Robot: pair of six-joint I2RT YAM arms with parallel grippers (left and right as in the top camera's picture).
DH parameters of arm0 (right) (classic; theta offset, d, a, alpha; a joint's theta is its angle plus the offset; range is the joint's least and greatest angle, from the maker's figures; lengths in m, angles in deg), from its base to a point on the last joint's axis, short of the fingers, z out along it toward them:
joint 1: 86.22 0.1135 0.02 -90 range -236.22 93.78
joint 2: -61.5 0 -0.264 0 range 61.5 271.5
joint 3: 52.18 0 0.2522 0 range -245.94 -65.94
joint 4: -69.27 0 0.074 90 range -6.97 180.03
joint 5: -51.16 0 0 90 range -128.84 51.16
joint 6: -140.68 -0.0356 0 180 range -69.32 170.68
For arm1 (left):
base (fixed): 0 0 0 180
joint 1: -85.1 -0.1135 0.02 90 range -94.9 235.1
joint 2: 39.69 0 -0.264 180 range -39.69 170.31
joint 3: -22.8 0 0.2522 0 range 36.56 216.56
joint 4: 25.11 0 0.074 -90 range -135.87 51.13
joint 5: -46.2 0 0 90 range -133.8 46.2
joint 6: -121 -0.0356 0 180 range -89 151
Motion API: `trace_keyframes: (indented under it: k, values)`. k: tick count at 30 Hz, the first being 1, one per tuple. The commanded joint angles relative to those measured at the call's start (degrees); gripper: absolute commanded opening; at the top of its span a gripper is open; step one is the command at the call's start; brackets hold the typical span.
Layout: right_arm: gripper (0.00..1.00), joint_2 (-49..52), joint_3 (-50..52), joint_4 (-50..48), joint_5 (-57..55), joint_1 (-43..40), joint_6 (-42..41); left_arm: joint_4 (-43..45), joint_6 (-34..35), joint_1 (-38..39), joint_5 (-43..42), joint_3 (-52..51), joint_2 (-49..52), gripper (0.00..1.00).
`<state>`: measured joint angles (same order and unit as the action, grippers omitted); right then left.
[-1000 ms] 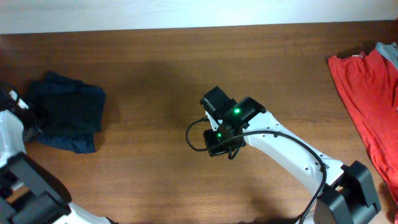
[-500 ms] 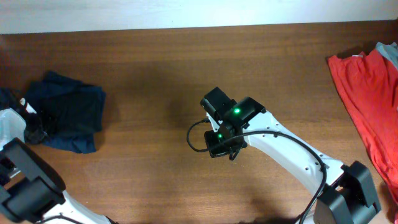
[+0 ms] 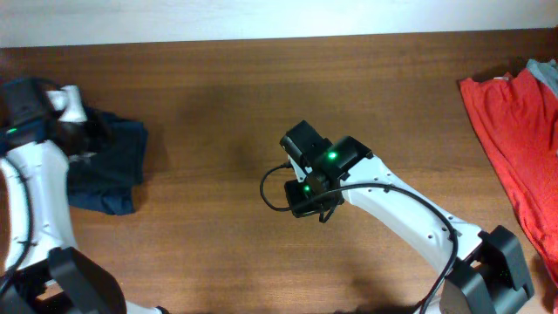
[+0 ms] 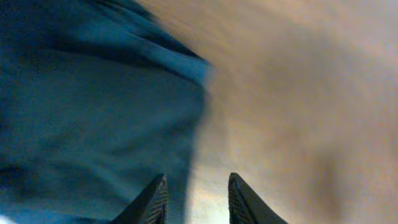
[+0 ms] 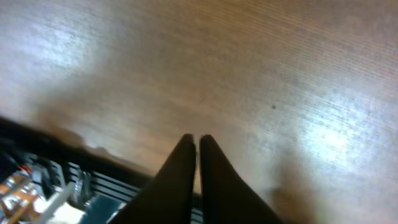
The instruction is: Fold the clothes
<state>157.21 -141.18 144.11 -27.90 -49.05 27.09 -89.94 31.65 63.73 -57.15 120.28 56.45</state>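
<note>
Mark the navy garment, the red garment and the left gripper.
navy garment (image 3: 118, 166), overhead view, middle of the cloth.
red garment (image 3: 514, 131), overhead view, broad upper part.
left gripper (image 4: 197, 180), left wrist view, midway between its fingertips.

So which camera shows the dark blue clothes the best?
The overhead camera. It shows almost the whole heap of dark blue clothes on the table, with the left arm over one edge. The left wrist camera shows just a blurry blue patch beside its fingers. The right wrist camera shows none of it, only wood.
</note>
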Motion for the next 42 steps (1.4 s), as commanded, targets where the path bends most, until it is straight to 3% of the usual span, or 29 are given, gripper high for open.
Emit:
trace_keyframes:
  k: [1, 8, 11, 14, 17, 19, 21, 23, 30, 42]
  values:
    - [0.15, -4.11, -3.30, -0.22, -3.85, 0.26, 0.11, -4.76, -11.19, 4.79, -1.86, 3.39, -0.57, 0.32]
    - [0.17, -15.80, -13.64, -0.28, -20.20, 0.26, 0.13, -22.69, -20.96, 18.40, -0.87, 18.23, -7.48, 0.38]
    - [0.17, -21.88, -18.27, -0.28, -26.77, 0.26, 0.42, -27.06, -20.55, 24.55, 4.31, 22.36, -11.58, 0.39]
    - [0.24, -27.67, -20.72, -0.35, -30.21, 0.26, 3.17, -28.39, -12.09, 29.68, 11.50, 23.21, -17.46, 0.42]
    - [0.44, -33.94, -20.87, 0.39, -31.15, 0.26, 7.13, -30.95, -8.66, 32.59, 14.78, 23.21, -23.71, 0.45]
    - [0.59, -37.31, -20.87, 2.40, -31.15, 0.26, 7.10, -32.37, -8.59, 33.18, 14.67, 23.19, -28.30, 0.64]
    - [0.70, -39.69, -20.87, 4.13, -31.12, 0.26, 7.08, -33.14, -8.59, 33.16, 14.67, 23.19, -31.65, 0.96]
    - [0.99, -41.31, -20.87, 5.18, -31.15, 0.26, 7.10, -33.38, -8.57, 33.16, 14.64, 23.19, -34.32, 0.99]
    - [0.99, -42.51, -20.87, 6.29, -31.12, 0.28, 7.08, -33.38, -8.59, 33.16, 14.01, 23.19, -39.91, 0.99]
    - [0.99, -42.47, -20.83, 6.32, -31.10, 0.28, 7.08, -39.85, -8.63, 33.16, 12.26, 23.21, -40.02, 0.99]
